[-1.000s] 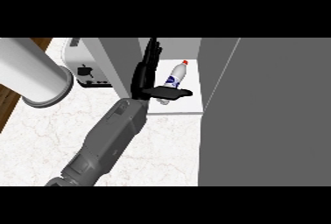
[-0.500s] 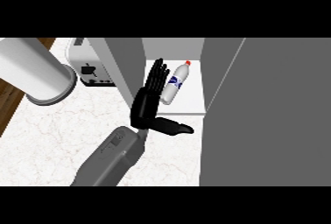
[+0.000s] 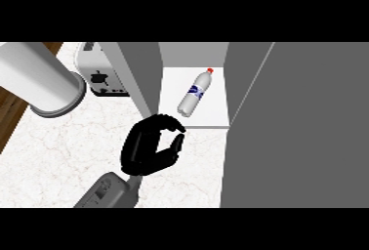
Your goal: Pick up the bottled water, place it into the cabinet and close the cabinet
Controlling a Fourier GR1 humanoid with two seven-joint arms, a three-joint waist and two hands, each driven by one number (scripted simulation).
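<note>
**A:** Where was the bottled water [image 3: 195, 93] when you looked down?

**B:** You saw it lying on its side on the white floor of the cabinet [image 3: 216, 117], red cap toward the back, base toward the front edge. Nothing touched it.

**A:** And the hand?

**B:** Only one black hand [image 3: 150, 145] showed in your view, on a grey forearm coming up from the lower edge. Which arm it belonged to, you could not tell from that view alone. It hung over the marbled tabletop [image 3: 65, 146], just in front of the cabinet's opening and near the bottle's base, but apart from it.

**A:** What were the fingers doing?

**B:** The fingers [image 3: 167, 119] were curled inward toward the thumb, and they held nothing.

**A:** Was the cabinet closed?

**B:** No. Its opening stood uncovered, and a broad grey cabinet door [image 3: 302, 127] filled the right side of your view.

**A:** Anything else on the tabletop?

**B:** A white toaster [image 3: 101, 78] stood to the left of the cabinet wall, and a large white cylinder [image 3: 39, 78] stood further left, near the wooden edge.
</note>
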